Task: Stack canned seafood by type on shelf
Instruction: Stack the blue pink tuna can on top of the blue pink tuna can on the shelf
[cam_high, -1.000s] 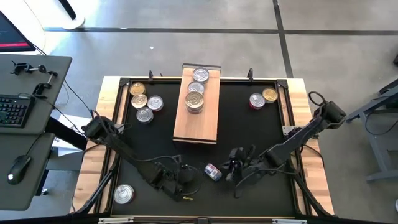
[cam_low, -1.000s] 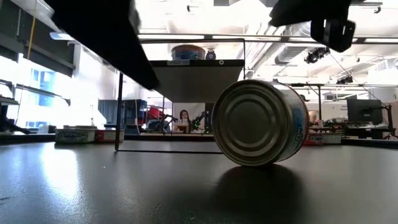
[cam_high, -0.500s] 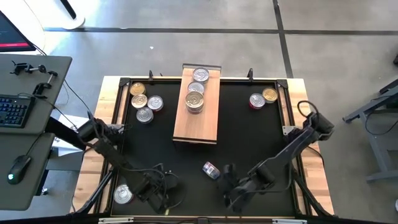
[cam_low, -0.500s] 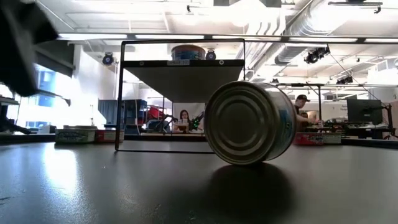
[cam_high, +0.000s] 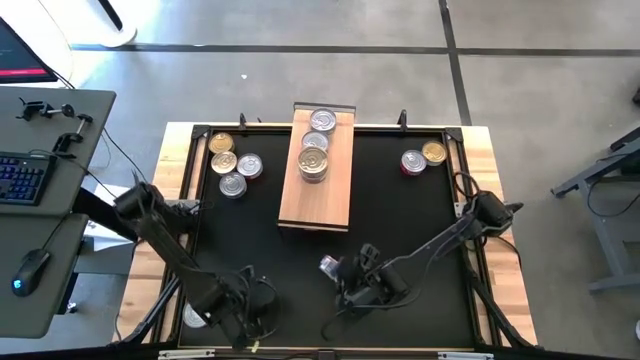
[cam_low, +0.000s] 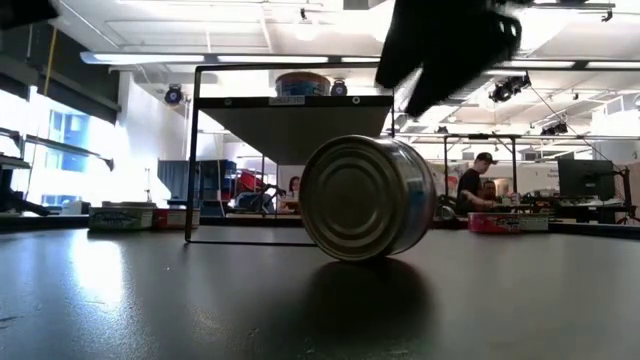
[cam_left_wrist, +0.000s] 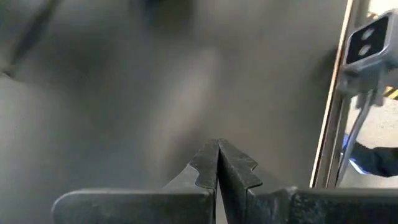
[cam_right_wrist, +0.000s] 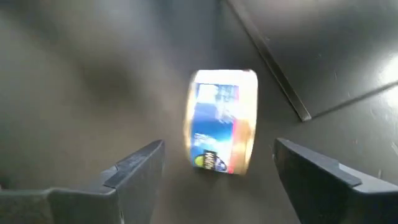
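One tin of the canned seafood (cam_high: 328, 265) stands on its rim on the black mat, blue and red label showing (cam_right_wrist: 221, 121). It also shows in the low view (cam_low: 365, 198). My right gripper (cam_high: 350, 283) is open just near-right of it; its fingers (cam_right_wrist: 134, 165) stand either side, apart from it. My left gripper (cam_high: 235, 320) is shut (cam_left_wrist: 217, 148) at the near left, to the right of a partly hidden tin (cam_high: 188, 316). Three tins (cam_high: 315, 141) lie flat on the shelf (cam_high: 318, 195).
Several tins (cam_high: 232, 165) lie flat at the mat's far left and two more (cam_high: 423, 157) at the far right. The shelf stands raised on a black frame (cam_low: 190, 150). A bare stretch of mat lies between the shelf and the near edge. People show in the room beyond.
The tin on its rim has rolled a little toward the table's left. My right gripper drew back toward the near edge, then swung left and came up behind the tin. My left gripper has gone toward the table's near left corner.
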